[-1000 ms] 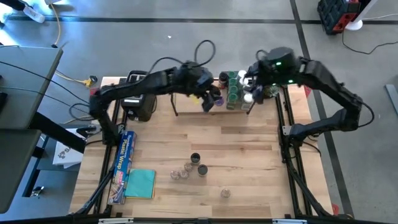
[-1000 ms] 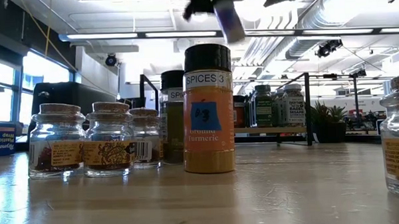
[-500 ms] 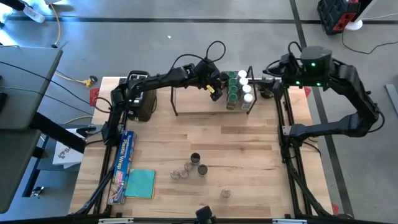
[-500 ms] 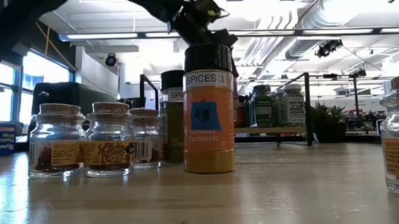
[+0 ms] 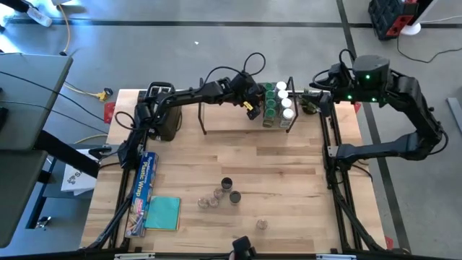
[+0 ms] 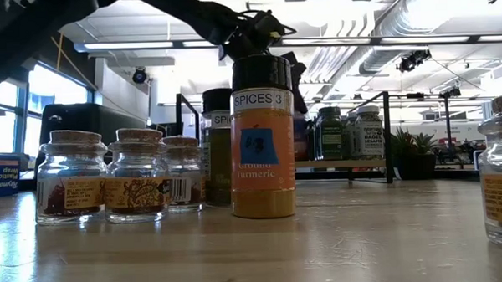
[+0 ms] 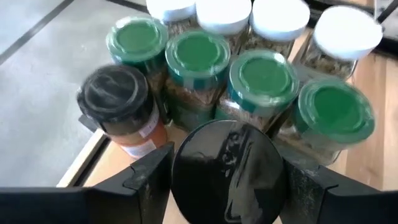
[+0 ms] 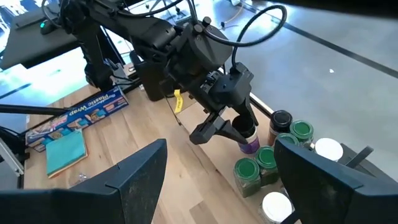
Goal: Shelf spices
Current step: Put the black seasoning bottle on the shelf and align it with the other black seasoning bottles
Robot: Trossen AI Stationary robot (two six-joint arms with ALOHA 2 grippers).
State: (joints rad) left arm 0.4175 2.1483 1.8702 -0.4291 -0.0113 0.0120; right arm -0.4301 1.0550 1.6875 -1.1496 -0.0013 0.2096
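Black-lidded purple spice jar (image 7: 227,168) was grasped between the left gripper (image 5: 254,105) fingers beside green-lidded jars (image 7: 263,78) on the shelf (image 5: 231,120); right gripper (image 5: 315,99) was spread empty.

Left arm stretched across the back of the table, wrist pitched down, left gripper (image 5: 257,105) low, fingers (image 7: 146,177) spread either side of a dark-lidded jar (image 7: 227,171); can't confirm contact. Right arm folded back off the table's right rear edge, elbow out, right gripper (image 5: 317,94) raised, jaws wide apart, nothing between them.
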